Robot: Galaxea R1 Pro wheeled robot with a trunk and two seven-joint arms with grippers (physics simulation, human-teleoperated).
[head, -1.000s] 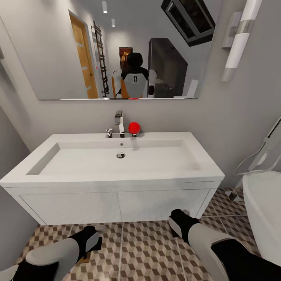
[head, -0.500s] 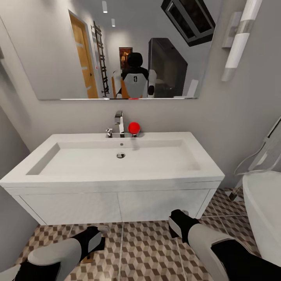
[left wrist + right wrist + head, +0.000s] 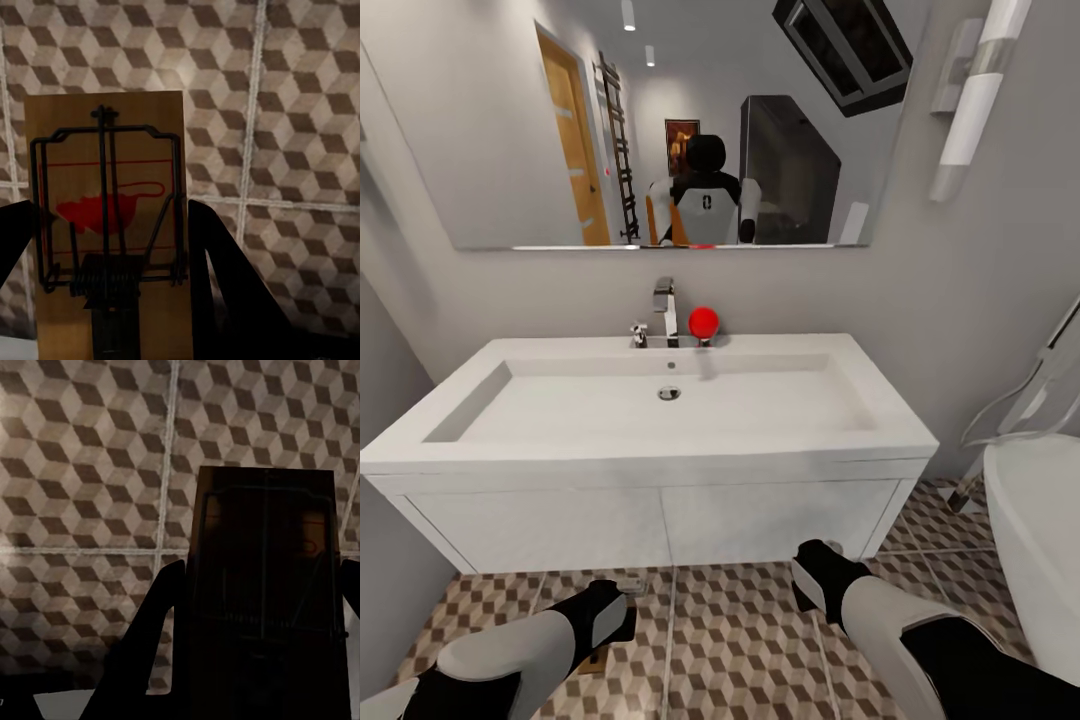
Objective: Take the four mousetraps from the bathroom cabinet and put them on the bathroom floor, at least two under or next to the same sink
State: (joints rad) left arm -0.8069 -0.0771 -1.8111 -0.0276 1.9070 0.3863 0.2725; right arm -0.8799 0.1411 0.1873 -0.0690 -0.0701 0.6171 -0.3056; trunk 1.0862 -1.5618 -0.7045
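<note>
L gripper (image 3: 112,247) is pinching a mousetrap (image 3: 105,217) betw its 2 fingers, hanging low over the bathroom floor (image 3: 730,640) in front of the sink (image 3: 650,420) vanity's L half. R gripper (image 3: 262,607) is clamping a 2nd mousetrap (image 3: 266,577), in shadow, hovering over floor tiles by the vanity's R end, near the bathtub (image 3: 1040,540).

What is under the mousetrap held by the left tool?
Under the mousetrap lies the cube-patterned bathroom floor with pale grout lines. The tiles directly beneath the wooden slab are covered by it.
</note>
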